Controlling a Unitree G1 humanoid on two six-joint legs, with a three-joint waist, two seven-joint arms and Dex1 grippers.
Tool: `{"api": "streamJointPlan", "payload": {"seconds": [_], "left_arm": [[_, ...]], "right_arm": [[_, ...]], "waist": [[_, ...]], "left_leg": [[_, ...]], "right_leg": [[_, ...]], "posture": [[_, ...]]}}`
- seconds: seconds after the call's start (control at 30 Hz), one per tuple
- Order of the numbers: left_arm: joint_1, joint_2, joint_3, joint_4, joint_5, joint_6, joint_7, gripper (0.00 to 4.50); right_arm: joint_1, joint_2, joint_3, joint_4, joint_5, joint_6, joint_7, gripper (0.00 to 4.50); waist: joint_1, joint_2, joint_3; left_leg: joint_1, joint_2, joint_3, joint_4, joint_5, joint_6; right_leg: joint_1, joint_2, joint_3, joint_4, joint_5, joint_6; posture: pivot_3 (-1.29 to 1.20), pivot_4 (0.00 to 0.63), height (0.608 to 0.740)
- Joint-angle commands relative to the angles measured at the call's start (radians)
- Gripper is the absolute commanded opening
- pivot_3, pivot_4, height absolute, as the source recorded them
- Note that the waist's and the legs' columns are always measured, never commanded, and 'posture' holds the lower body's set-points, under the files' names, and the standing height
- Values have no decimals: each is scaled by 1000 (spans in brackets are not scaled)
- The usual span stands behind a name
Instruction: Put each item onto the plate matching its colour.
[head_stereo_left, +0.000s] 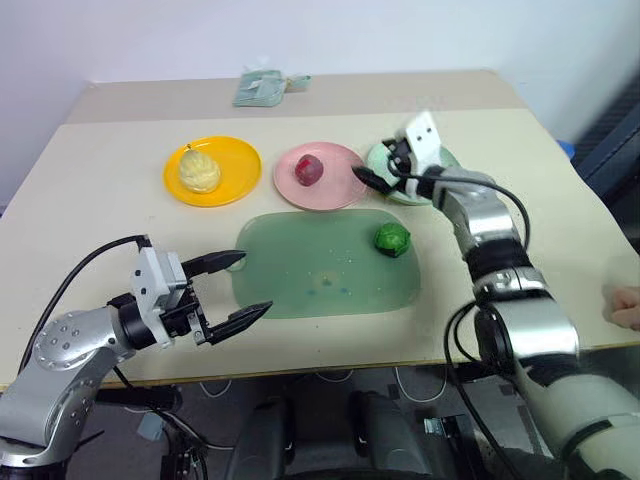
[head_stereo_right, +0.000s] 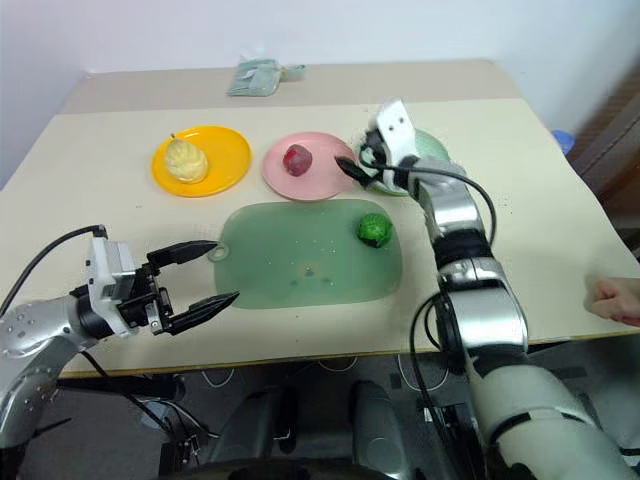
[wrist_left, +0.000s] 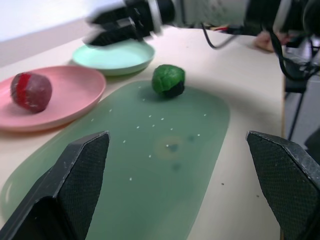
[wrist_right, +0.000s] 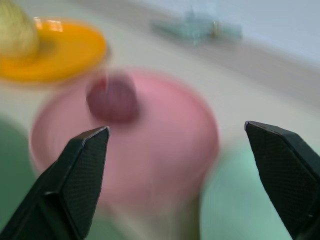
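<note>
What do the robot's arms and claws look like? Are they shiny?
Yes! Both arms are shiny silver metal with black joints, and black cables loop along them. Each ends in a white block carrying a claw: the left claw and the right claw each have two pointy black fingers with a dotted, grippy texture inside.

Soft, even light falls from above on the pale table (head_stereo_left: 90, 190), so shadows under the arms and plates are faint and short. The head views are sharp, with mild glare on the yellow plate (head_stereo_left: 212, 171) and the metal arm shells. The right wrist view is smeared by motion, blurring the pink plate (wrist_right: 165, 145) and red ball (wrist_right: 112, 98).
</note>
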Motion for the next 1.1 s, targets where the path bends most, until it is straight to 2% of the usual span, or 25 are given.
{"api": "streamJointPlan", "payload": {"seconds": [0.03, 0.27, 0.47, 0.7, 0.93, 1.1], "left_arm": [[-49, 8, -28, 23, 2, -14, -47, 4500], [-119, 8, -55, 82, 11, -11, -98, 4500], [-127, 5, -52, 87, 12, -4, -105, 4500], [-109, 0, -50, 66, 5, 6, -93, 4500], [-108, 1, -50, 65, 3, 11, -94, 4500], [-117, 0, -58, 68, 1, 16, -96, 4500]], "right_arm": [[109, -36, -46, -298, 69, 189, -22, 4428], [269, -72, -63, -589, 149, 521, -68, 4428], [317, -74, -92, -725, 247, 682, -75, 4428], [305, -61, -164, -841, 351, 751, -124, 4428], [393, -154, -170, -989, 456, 838, -73, 4428], [501, -232, -138, -996, 430, 737, -34, 4428]], "waist": [[-3, 1, 0], [-2, 1, 0], [13, 1, 0], [25, 0, 0], [27, 0, 0], [26, 0, 0]], "left_leg": [[0, 0, 0, 0, 0, 0], [0, 1, 0, 1, 0, 0], [0, 1, 0, 2, 0, 0], [0, 1, 0, 3, 0, 0], [0, 1, 0, 3, 0, 1], [-1, 1, 0, 3, 0, 1]], "right_leg": [[0, 0, 0, 0, 0, 0], [0, 2, 0, 1, 0, 0], [0, 4, 0, 0, 0, 0], [0, 4, 0, 0, 0, 0], [0, 4, 0, -1, 0, 0], [0, 4, 0, -1, -1, 0]], "posture": [[0, 150, 740], [0, 150, 740], [0, 150, 740], [0, 150, 740], [0, 150, 740], [0, 150, 740]]}}
